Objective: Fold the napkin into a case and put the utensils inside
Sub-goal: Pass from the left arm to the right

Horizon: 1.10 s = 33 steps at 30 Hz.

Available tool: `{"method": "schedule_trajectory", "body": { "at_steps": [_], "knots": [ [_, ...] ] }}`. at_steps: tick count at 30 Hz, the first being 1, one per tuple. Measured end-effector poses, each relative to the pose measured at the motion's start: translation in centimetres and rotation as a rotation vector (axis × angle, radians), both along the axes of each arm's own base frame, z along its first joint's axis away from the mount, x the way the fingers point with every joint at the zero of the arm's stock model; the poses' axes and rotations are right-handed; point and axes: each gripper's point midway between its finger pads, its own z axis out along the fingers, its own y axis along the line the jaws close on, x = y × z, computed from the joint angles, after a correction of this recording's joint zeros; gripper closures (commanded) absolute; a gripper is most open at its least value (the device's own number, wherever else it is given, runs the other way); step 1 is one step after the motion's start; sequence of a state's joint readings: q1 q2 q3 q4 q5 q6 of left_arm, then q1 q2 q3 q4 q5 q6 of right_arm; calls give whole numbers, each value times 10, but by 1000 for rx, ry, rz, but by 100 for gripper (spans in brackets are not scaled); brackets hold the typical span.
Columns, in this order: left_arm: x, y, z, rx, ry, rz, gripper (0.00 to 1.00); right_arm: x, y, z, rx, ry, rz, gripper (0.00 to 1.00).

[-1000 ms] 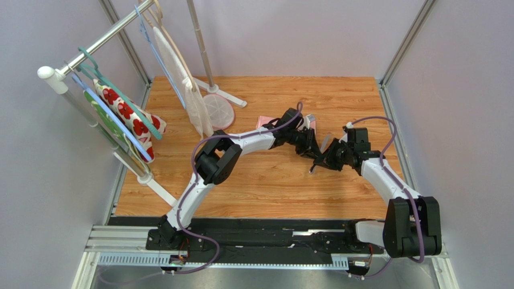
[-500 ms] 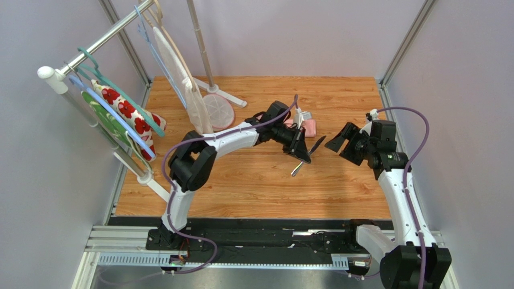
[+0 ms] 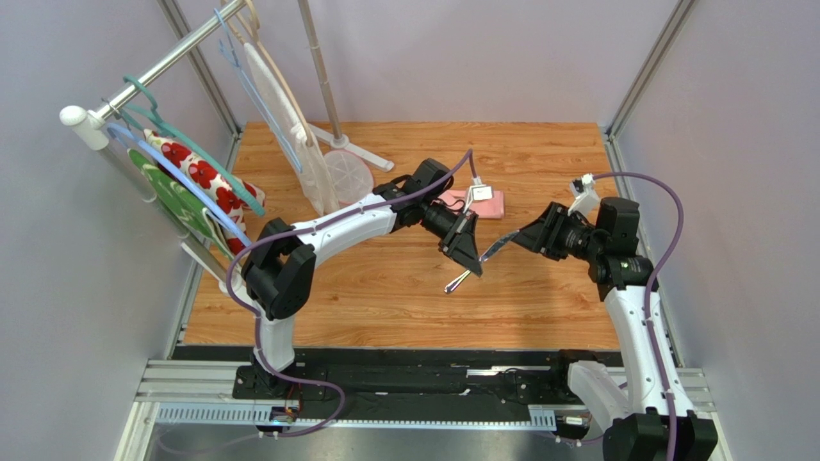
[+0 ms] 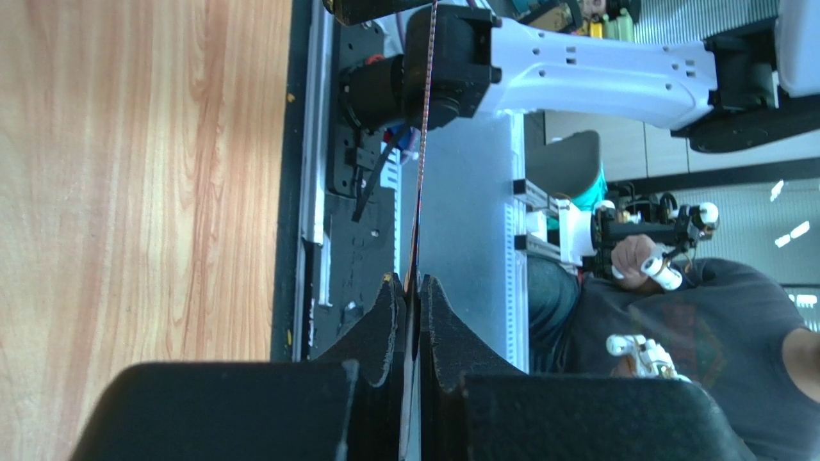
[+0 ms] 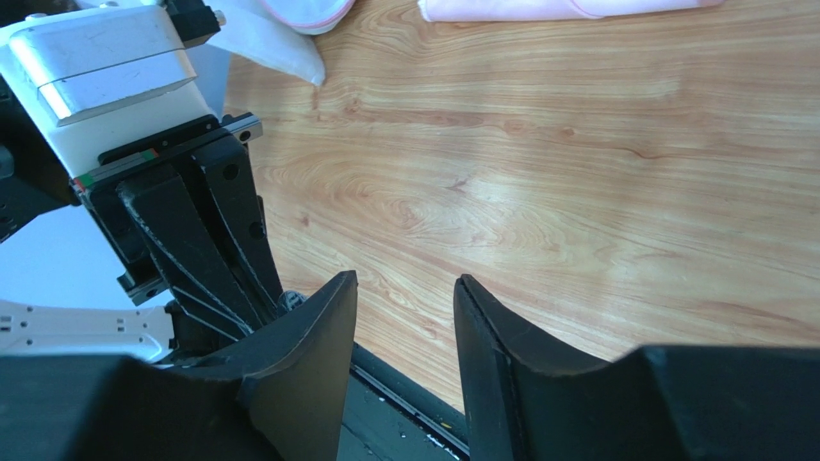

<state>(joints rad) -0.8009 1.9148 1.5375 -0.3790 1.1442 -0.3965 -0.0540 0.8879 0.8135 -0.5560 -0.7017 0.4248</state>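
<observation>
Two arms are showing, the left arm [image 3: 337, 223] and the right arm [image 3: 637, 322], each ending in one hand: left hand [image 3: 470, 264], right hand [image 3: 518, 242]. One tabletop [image 3: 385, 307] is carrying one pink napkin [image 3: 493, 206]. One utensil [image 3: 456, 281] is showing clearly. One rack [image 3: 154, 72] is holding one flowered cloth [image 3: 207, 182] and one green cloth [image 3: 159, 189].

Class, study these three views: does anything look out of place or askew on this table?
The slim silver metal utensil is off the wooden table: it juts at a slant from the shut left tool, apart from the folded pink cloth case. The right tool stands open and empty.
</observation>
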Motion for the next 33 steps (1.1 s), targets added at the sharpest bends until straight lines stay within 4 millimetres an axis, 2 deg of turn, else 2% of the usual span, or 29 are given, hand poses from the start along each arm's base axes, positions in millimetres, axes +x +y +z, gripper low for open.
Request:
{"method": "schedule_trajectory", "body": {
  "at_steps": [8, 15, 19, 23, 29, 33],
  "knots": [
    [-13, 17, 7, -17, 15, -61, 100, -13, 15, 8, 66, -64, 105, 53],
    [-12, 30, 3, 12, 21, -52, 100, -15, 6, 18, 33, -124, 26, 53],
    [-13, 38, -6, 54, 32, -35, 100, -17, 7, 24, 36, -145, 27, 56],
    [-15, 42, -11, 75, 42, -38, 100, -17, 17, 29, 87, -146, 103, 59],
    [-19, 44, -10, 63, 46, -56, 100, -22, 33, 23, 158, -99, 231, 60],
    [-20, 44, -9, 58, 50, -62, 100, -29, 43, 28, 175, -122, 300, 65]
  ]
}}
